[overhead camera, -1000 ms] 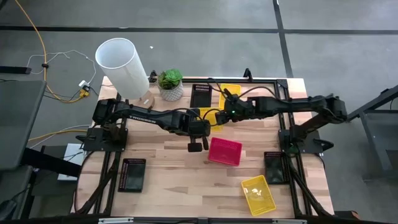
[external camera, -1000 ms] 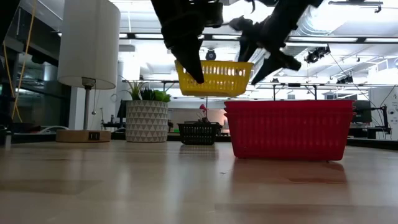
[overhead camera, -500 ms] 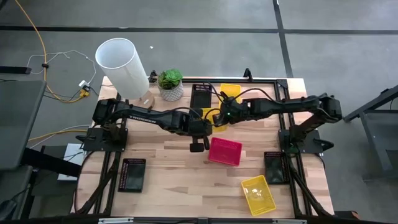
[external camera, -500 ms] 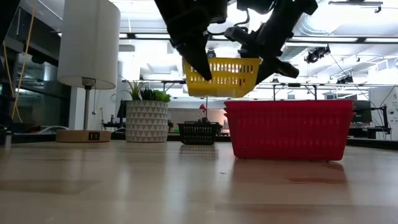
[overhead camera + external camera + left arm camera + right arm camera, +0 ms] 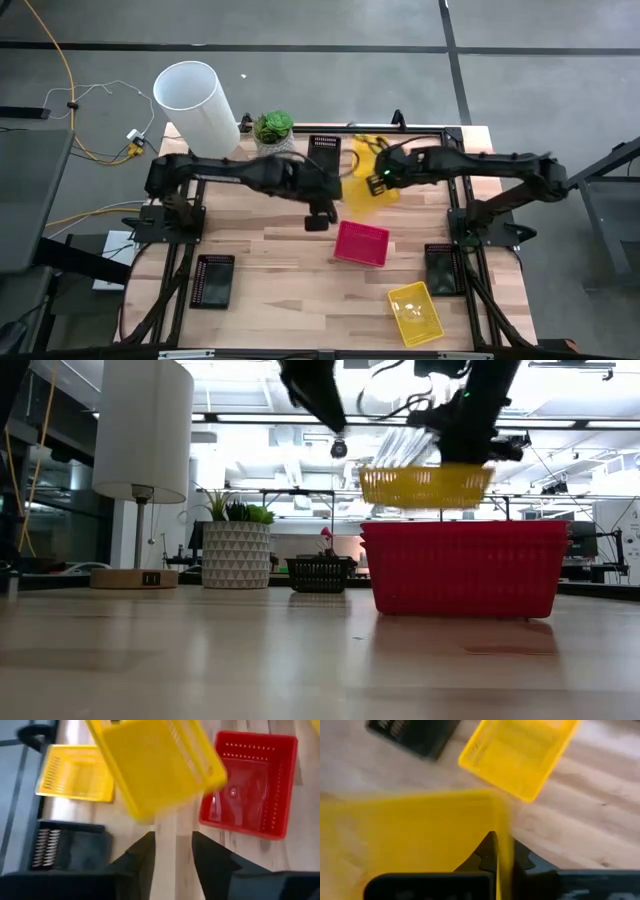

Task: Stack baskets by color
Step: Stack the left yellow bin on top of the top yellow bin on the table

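Note:
A yellow basket (image 5: 362,188) hangs in the air above the table's far middle, with my right gripper (image 5: 378,180) shut on it. In the low view this yellow basket (image 5: 425,485) floats just above the red basket (image 5: 465,565). My left gripper (image 5: 172,855) stands open a little way off toward the left, with nothing between its fingers. A second yellow basket (image 5: 371,147) rests flat on the table at the far edge, beside a black basket (image 5: 322,151). The red basket (image 5: 361,243) sits on the table's middle. My right gripper pinches one side wall (image 5: 502,845) of the yellow basket, with one finger inside the basket and one outside. The fingers come slanting down from the table's right side. The basket is lifted clear of the table and hangs about level.
A third yellow basket (image 5: 415,311) lies near the front right. Black baskets lie at the front left (image 5: 213,280) and by the right edge (image 5: 443,266). A white cylinder (image 5: 197,110) and a potted plant (image 5: 273,134) stand at the far left.
My left gripper has opened, let go of the yellow basket and gone up. My right gripper has shut on the basket's wall and carried it toward the table's right edge; the basket stays clear of the table.

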You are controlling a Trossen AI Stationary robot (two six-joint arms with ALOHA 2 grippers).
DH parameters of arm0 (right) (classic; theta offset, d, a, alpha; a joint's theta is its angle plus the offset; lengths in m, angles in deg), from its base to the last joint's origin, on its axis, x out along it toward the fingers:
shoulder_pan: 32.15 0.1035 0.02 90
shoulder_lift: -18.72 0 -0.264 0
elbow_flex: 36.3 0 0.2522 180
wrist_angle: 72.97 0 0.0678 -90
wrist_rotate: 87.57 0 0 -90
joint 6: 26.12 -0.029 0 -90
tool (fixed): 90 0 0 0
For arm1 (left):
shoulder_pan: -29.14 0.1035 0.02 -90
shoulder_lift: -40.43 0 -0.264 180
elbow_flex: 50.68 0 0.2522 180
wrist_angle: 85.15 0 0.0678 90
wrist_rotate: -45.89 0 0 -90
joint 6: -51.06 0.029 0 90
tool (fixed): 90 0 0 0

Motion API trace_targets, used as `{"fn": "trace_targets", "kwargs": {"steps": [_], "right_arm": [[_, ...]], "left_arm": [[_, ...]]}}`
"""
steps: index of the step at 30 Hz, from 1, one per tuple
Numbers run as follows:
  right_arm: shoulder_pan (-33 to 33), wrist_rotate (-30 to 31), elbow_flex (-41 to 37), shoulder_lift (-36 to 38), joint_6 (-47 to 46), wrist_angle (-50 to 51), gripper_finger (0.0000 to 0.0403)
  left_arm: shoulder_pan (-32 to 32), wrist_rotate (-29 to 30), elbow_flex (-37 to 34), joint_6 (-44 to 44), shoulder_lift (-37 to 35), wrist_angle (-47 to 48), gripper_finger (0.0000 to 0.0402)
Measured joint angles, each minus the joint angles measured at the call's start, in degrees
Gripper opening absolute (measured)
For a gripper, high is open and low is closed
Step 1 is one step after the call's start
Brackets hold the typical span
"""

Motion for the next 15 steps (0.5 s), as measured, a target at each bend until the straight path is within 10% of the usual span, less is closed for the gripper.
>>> {"fn": "trace_targets", "kwargs": {"steps": [9,15], "right_arm": [[-2.9,5.4,-5.8,15.3,-4.2,11.5,0.0],[-1.4,2.3,-21.7,28.6,-18.9,-7.5,0.0]], "left_arm": [[3.1,1.0,-0.7,-4.6,-13.3,2.8,0.012],[3.4,4.6,-13.6,-5.6,-27.8,-13.5,0.0031]]}}
